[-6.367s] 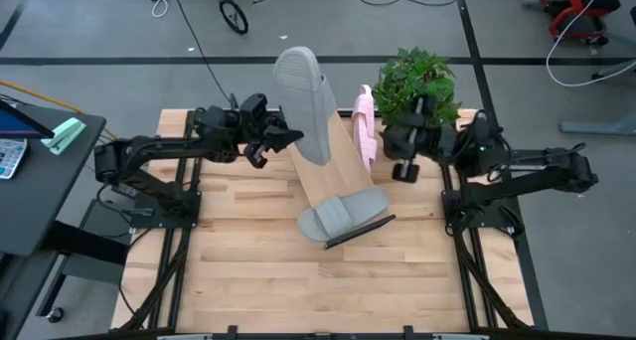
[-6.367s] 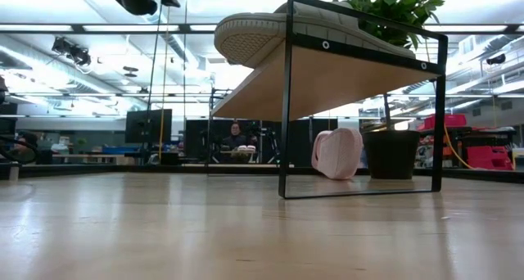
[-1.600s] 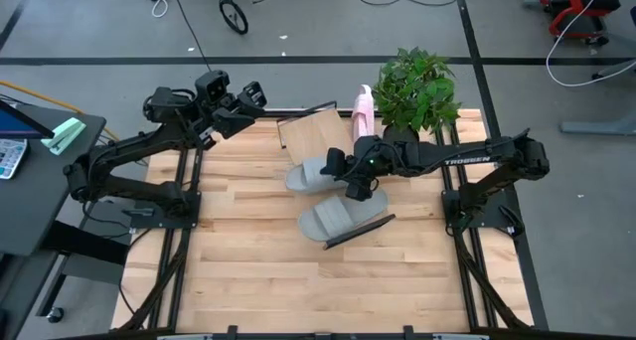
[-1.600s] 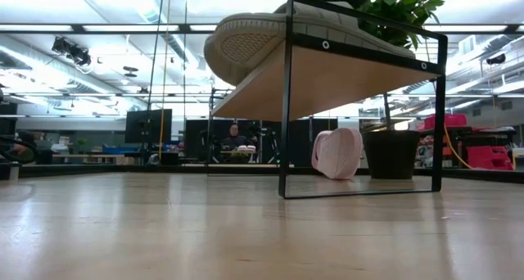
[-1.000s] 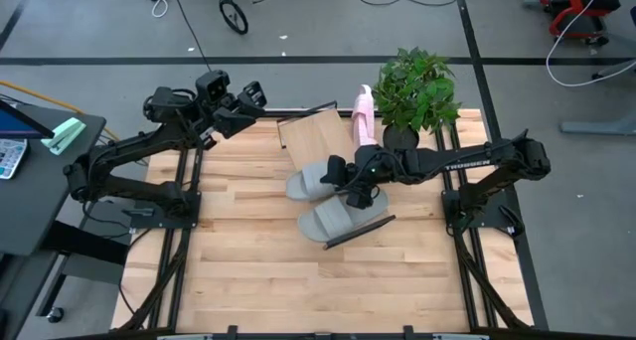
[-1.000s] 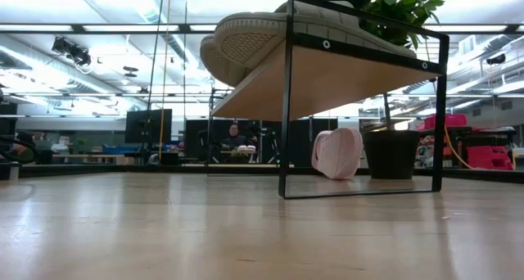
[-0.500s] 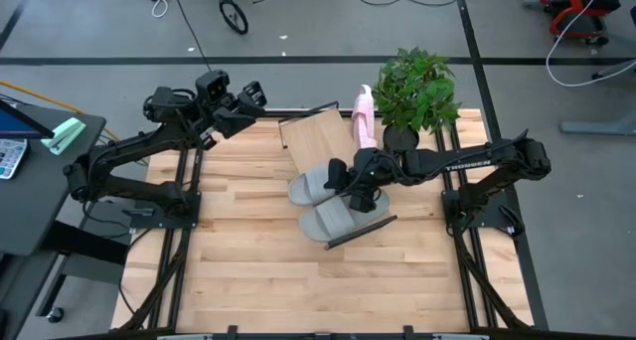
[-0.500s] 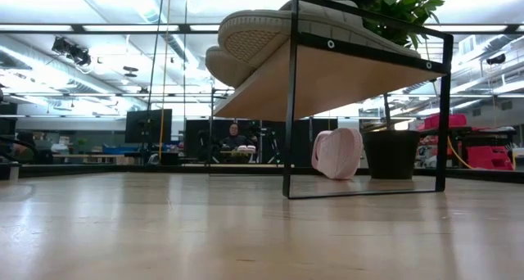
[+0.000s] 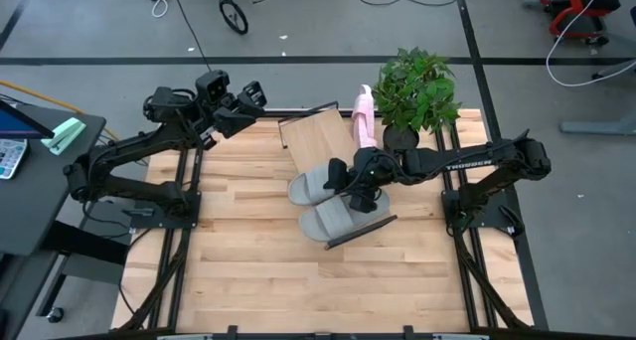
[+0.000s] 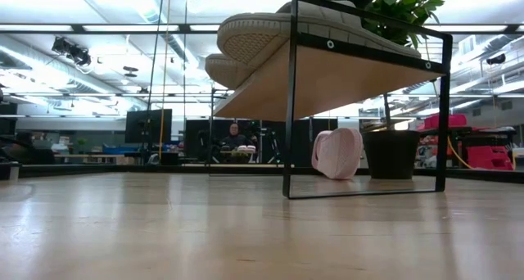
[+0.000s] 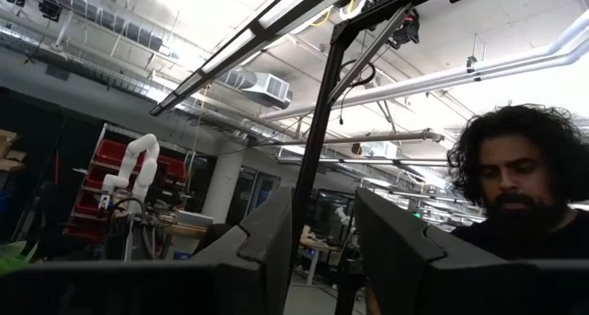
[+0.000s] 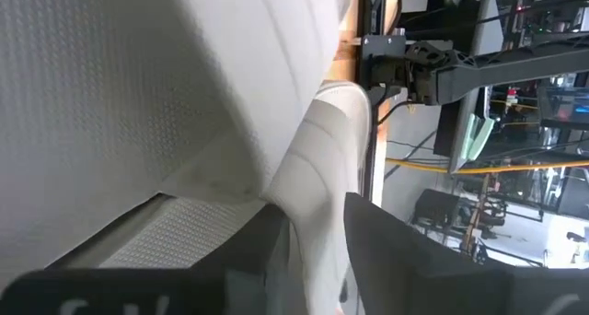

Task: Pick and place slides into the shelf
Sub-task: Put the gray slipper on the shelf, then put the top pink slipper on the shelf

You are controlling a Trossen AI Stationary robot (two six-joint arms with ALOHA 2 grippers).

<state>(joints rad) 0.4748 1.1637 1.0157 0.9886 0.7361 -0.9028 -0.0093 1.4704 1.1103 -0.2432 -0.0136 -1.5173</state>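
Note:
Two grey slides lie sole-down on the shelf (image 9: 316, 136), a raised light-wood board on a black frame. One (image 9: 338, 219) sits by the near end lip; the other (image 9: 310, 188) lies beside it, and both ends overhang the board's edge in the low view (image 10: 225, 70). My right gripper (image 9: 345, 181) reaches in from the right and is shut on that second slide. One pink slide (image 9: 365, 119) stands on edge beside the plant pot. My left gripper (image 9: 248, 94) hangs open, raised over the far-left corner, holding nothing. My right gripper holds the grey slide by its wide strap (image 12: 317, 181), whose edge runs between the two fingers (image 12: 386, 250). It comes from the table's right side, slanting down. The slide rests on the shelf board with one end past the board's left edge.
A potted plant (image 9: 415, 86) stands at the far right, close to the shelf's far end. In the low view the pink slide (image 10: 337, 153) and the pot (image 10: 391, 153) stand on the tabletop beyond the shelf's legs. A person shows in the left wrist view (image 11: 515, 195).
My right gripper has come down, and the held grey slide, upright before, now lies on the board beside the other grey slide. In the low view the shelf's frame has shifted a little. The left arm has risen and moved a little away.

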